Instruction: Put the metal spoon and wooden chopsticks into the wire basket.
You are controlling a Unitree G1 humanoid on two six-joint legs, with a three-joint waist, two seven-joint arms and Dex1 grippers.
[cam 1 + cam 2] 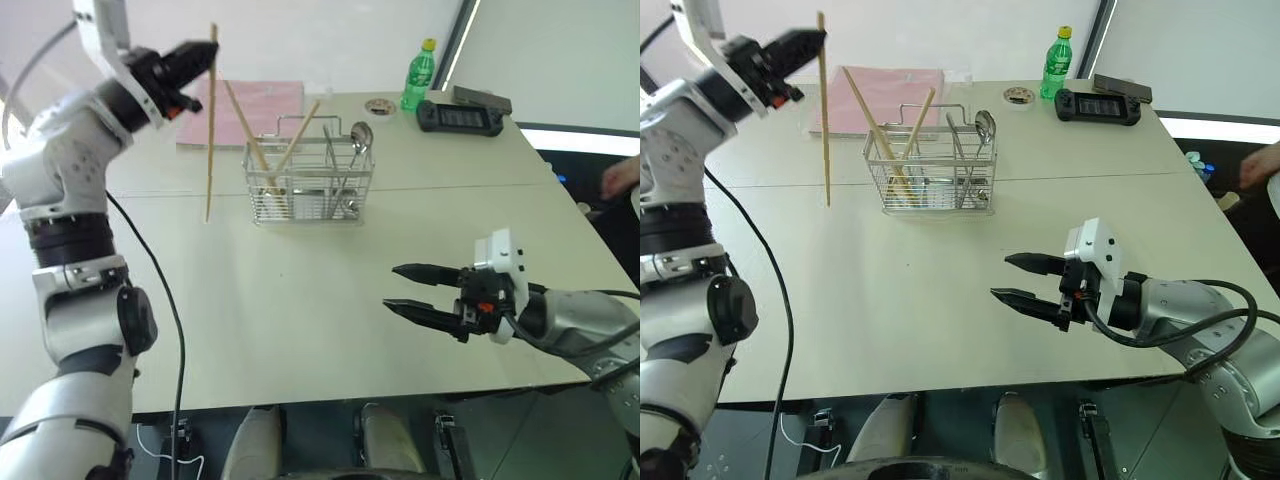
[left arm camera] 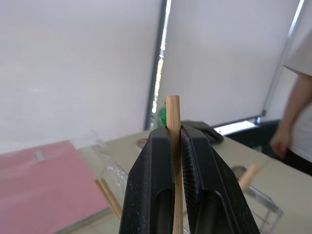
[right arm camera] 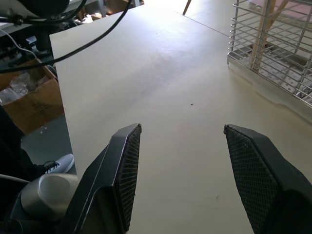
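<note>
Left wrist view: left pincer (image 2: pixel 174 146) is clamped tight on 1 wooden chopstick (image 2: pixel 173 117), fingers pressed against both its sides, stick tip poking up past the fingertips. From the head cam that held chopstick (image 1: pixel 210 120) hangs near upright below the pincer (image 1: pixel 200 55), gripped close to its top end, lower tip just above or at the table (image 1: pixel 300 300) – can't tell which.

Wire basket (image 1: pixel 310 180) sits to the right of the left pincer and lower, well apart from the right one. Inside it: 2 more wooden chopsticks, leaning and crossing each other (image 1: pixel 248 130) (image 1: pixel 300 130), plus 1 metal spoon (image 1: pixel 360 135) standing bowl-up at the far right end. So 3 chopsticks total, 1 spoon, 1 basket.

Right pincer (image 1: pixel 410 290) hovers over the near table w/ jaws spread roughly halfway, nothing between them; right wrist view shows bare tabletop in the gap and the basket corner (image 3: pixel 273 48) ahead.

Beyond the basket: 1 pink folder (image 1: pixel 255 105), 1 green bottle (image 1: pixel 418 75), 1 black handheld device (image 1: pixel 460 117). A person's hand (image 1: pixel 620 178) at far right edge.
</note>
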